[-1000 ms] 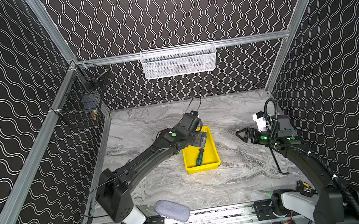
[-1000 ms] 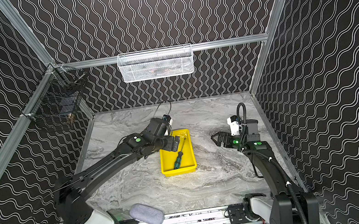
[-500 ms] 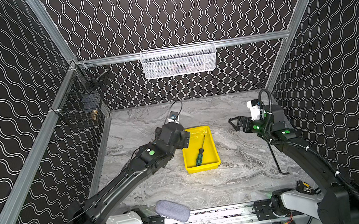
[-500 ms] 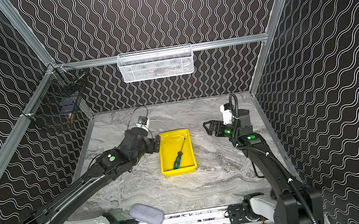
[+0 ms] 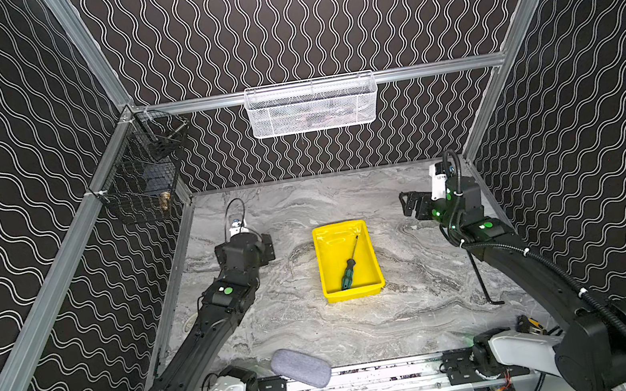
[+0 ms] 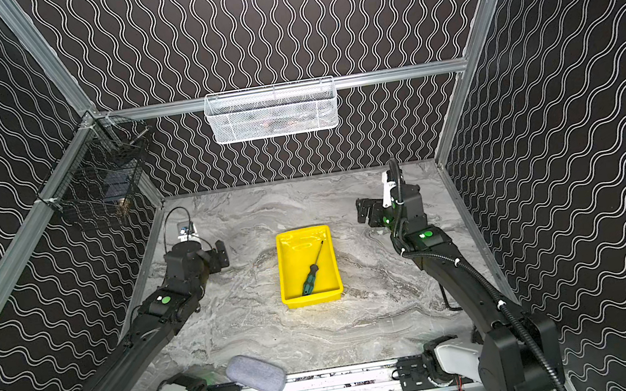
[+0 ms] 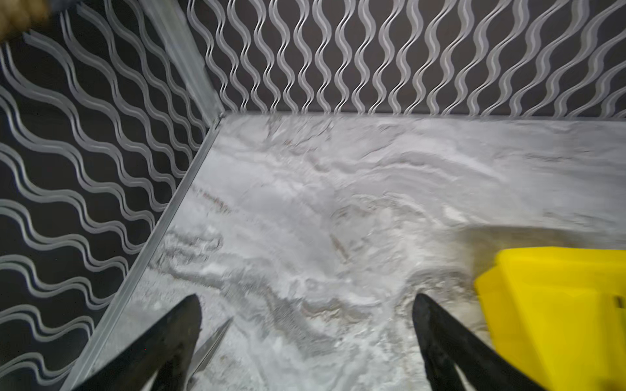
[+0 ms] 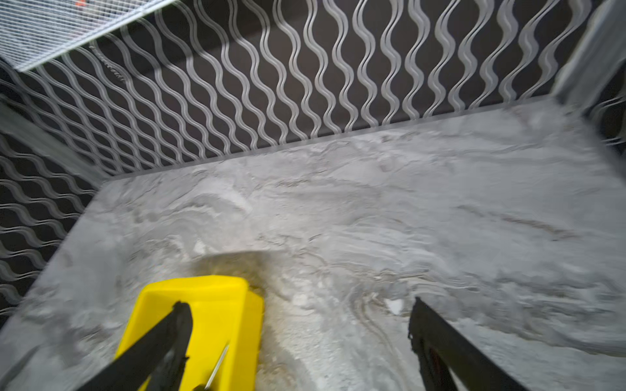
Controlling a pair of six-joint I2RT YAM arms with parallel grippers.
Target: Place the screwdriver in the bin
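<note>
The screwdriver [image 5: 350,262] [image 6: 312,274], with a teal-green and black handle, lies slantwise on the floor of the yellow bin [image 5: 328,253] [image 6: 291,258] in both top views, its handle toward the near wall. Nothing touches it. My left gripper [image 5: 266,249] [image 6: 221,254] hovers open to the left of the bin, well apart from it. In the left wrist view the left gripper [image 7: 306,297] has only marble between its fingers, and the bin [image 7: 548,304] sits off to one side. My right gripper [image 5: 409,205] [image 6: 364,212] [image 8: 298,303] is open and empty, to the right of the bin's [image 8: 210,298] far corner.
A black L-shaped hex key [image 5: 485,288] [image 6: 447,302] lies by the right arm. A grey pouch [image 5: 301,367] [image 6: 256,374] rests at the front edge. A white mesh basket [image 5: 312,106] hangs on the back wall, and a black wire basket [image 5: 141,180] on the left wall.
My left gripper has pulled away from over the bin to its left. The right gripper has moved farther back. The screwdriver has stayed put in the bin.
</note>
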